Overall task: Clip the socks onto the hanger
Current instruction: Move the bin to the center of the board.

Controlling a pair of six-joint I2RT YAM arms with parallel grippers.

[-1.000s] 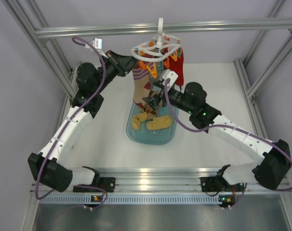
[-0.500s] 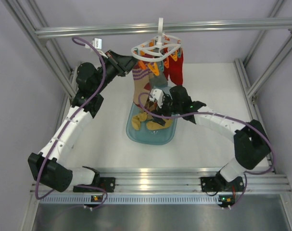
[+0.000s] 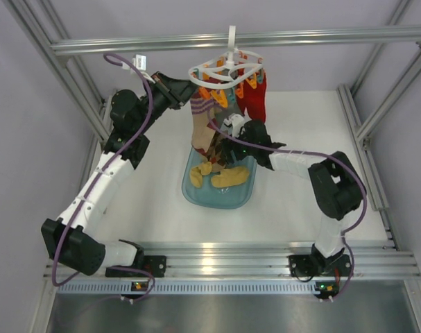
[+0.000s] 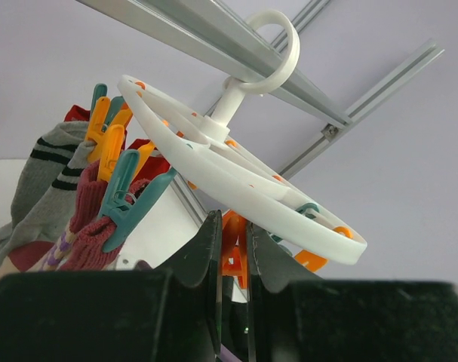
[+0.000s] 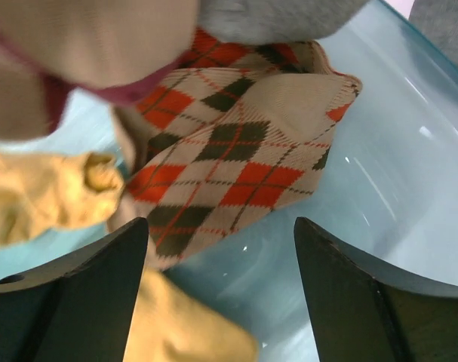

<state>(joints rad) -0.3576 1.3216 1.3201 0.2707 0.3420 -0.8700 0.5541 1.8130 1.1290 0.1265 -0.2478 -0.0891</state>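
Under hanger (image 3: 229, 64) | tray (image 3: 217, 202) w/ socks (image 3: 227, 178) | R gripper (image 5: 219, 237) above argyle sock (image 5: 236, 158)

- The table (image 3: 314, 201) I work on is flat, matt white and evenly lit, with no hard shadows.
- An aluminium crossbar (image 3: 321, 38) runs overhead along the far side; from my left wrist it cuts diagonally across the view.
- Slanting aluminium posts (image 3: 57, 69) stand at the left and right edges of the table.
- The walls (image 3: 30, 139) around me are plain pale lilac-grey.
- A slotted aluminium rail (image 3: 224, 257) runs along the near edge, with a brushed metal sheet (image 3: 224, 312) below it.
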